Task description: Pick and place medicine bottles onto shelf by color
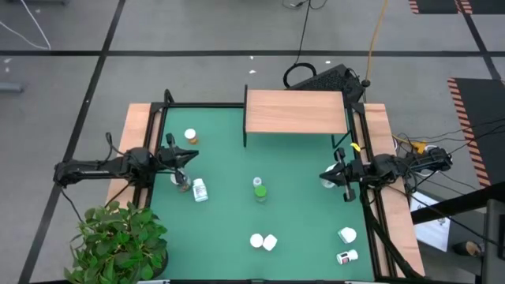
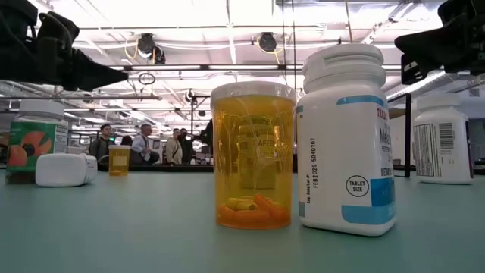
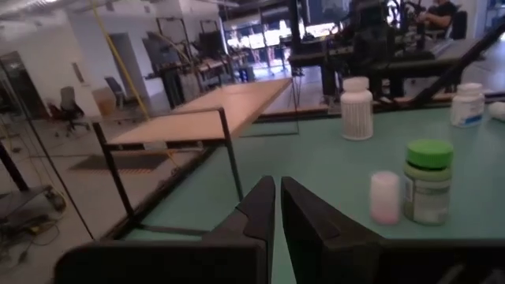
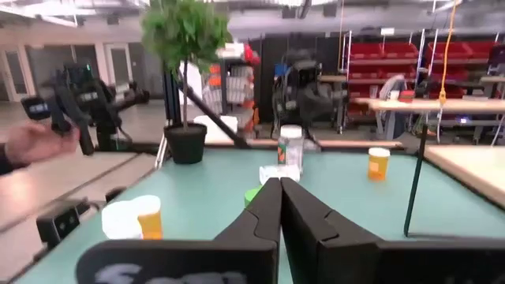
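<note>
The shelf point(image 1: 296, 110), a light wooden board on thin black legs, stands at the table's far side, also in the left wrist view point(image 3: 205, 114). Medicine bottles stand and lie scattered on the green mat: an orange one point(image 1: 190, 136) far left, a white one lying point(image 1: 200, 189), a green-capped one point(image 1: 259, 189) in the middle, a pair point(image 1: 263, 241) near the front edge, two white ones point(image 1: 347, 244) front right. My left gripper point(image 1: 189, 158) hovers shut at the left side, and my right gripper point(image 1: 327, 175) hovers shut at the right side. Neither holds anything.
A potted plant point(image 1: 118, 241) stands at the table's near left corner. Wooden side rails point(image 1: 387, 181) run along both sides. In the low view, a clear orange bottle point(image 2: 252, 155) and a blue-labelled white bottle point(image 2: 350, 140) stand close. A person's hand point(image 4: 31, 142) shows beyond the table.
</note>
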`<state>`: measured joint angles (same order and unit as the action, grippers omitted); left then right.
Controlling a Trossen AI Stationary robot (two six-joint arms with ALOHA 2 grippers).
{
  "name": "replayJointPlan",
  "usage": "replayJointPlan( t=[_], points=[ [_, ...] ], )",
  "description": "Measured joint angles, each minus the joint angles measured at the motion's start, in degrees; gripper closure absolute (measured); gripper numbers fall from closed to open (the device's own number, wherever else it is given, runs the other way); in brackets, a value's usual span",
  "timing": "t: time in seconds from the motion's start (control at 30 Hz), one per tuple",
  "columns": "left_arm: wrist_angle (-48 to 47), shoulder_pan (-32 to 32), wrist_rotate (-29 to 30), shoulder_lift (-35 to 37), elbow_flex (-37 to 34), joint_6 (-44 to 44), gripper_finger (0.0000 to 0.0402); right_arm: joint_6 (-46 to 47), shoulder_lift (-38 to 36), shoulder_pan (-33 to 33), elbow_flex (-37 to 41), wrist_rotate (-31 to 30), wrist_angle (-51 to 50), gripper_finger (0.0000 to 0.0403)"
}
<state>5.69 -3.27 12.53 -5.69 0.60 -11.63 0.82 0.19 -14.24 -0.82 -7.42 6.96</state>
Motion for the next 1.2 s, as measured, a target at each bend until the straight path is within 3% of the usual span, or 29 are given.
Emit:
replayJointPlan(
  t=[0.5,0.73,1.0,1.2],
  points=[
    [1.64,0.02,0.02,-0.04,0.0,0.06,0.0376,1.45,0.0,0.0,0.0,-0.23,3.35,0.0403],
    [6.67,0.0,0.07,-0.03,0.0,2.98,0.0376,0.01,-0.02,0.02,-0.01,-8.6,9.66,0.0397],
    [11.51,-0.02,0.08,-0.02,0.01,1.82,0.0376,-1.7,0.0,0.02,-1.34,-18.64,9.5,0.0316],
    [0.78,-1.95,4.73,-2.13,5.92,6.37,0.0376,-4.52,0.02,0.04,-2.45,-25.27,9.77,0.0235]
  ],
)
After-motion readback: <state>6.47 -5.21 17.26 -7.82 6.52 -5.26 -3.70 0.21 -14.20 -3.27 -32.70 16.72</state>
